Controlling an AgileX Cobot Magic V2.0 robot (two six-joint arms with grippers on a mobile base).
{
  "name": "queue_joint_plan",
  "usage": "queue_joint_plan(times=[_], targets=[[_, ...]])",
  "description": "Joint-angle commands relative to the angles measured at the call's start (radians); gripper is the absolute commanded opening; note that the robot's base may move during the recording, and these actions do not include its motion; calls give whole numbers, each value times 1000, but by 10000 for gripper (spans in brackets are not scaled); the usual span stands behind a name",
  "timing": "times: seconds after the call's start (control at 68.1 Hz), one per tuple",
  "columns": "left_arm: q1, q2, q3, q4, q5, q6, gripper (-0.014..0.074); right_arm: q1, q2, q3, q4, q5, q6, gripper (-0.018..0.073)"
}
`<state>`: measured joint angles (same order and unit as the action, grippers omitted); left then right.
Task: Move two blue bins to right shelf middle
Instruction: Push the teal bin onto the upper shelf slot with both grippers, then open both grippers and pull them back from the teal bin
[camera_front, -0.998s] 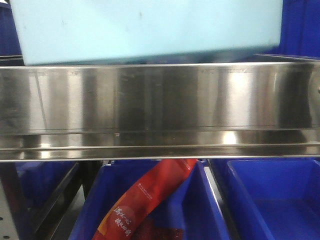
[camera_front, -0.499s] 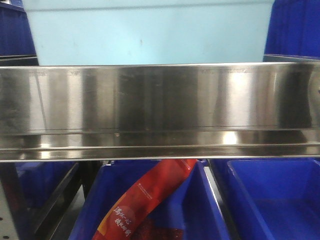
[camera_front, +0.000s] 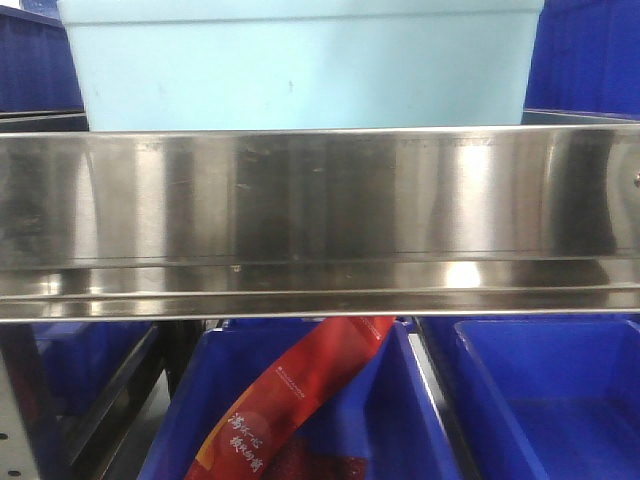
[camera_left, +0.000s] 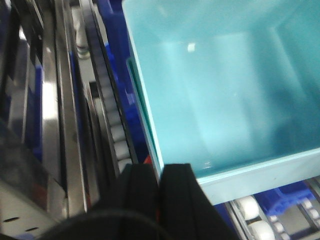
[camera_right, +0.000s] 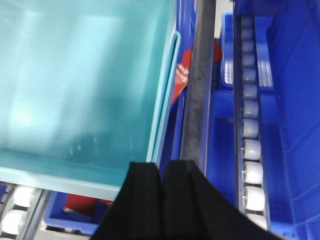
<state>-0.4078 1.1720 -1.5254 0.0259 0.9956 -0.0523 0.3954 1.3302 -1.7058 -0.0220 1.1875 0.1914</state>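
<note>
Pale-blue bin (camera_front: 300, 75) pinched by both tools above steel rail (camera_front: 320, 195).

Dark royal-blue bins (camera_front: 545, 400) on the lower level, one holding a red printed packet (camera_front: 290, 395). More dark-blue bins (camera_front: 585, 55) behind. Strong glare overall.

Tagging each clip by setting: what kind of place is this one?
Probably a warehouse or stockroom with flow racking: a steel rack rail, roller tracks, dark blue storage bins below, and a light-blue bin held at its side walls.
</note>
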Motion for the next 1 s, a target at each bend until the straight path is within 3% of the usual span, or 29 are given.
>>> queue_joint_plan(times=[0.0, 0.191, 0.44, 0.734, 0.984], targets=[[-5, -48, 55, 17, -55, -3, -110, -3, -46, 56, -42, -62, -9, -162], [-5, -195, 313, 36, -210, -69, -111, -3, -160, 305, -96, -183, -9, -162], [-5, -447, 664, 68, -397, -167, -111, -3, -367, 714, -101, -449, -9, -162], [-5, -752, 906, 68, -433, -167, -111, -3, -669, 1097, -101, -676, -9, -162], [-5, -1005, 982, 89, -437, -167, -111, -3, -986, 1237, -101, -751, -9, -162]])
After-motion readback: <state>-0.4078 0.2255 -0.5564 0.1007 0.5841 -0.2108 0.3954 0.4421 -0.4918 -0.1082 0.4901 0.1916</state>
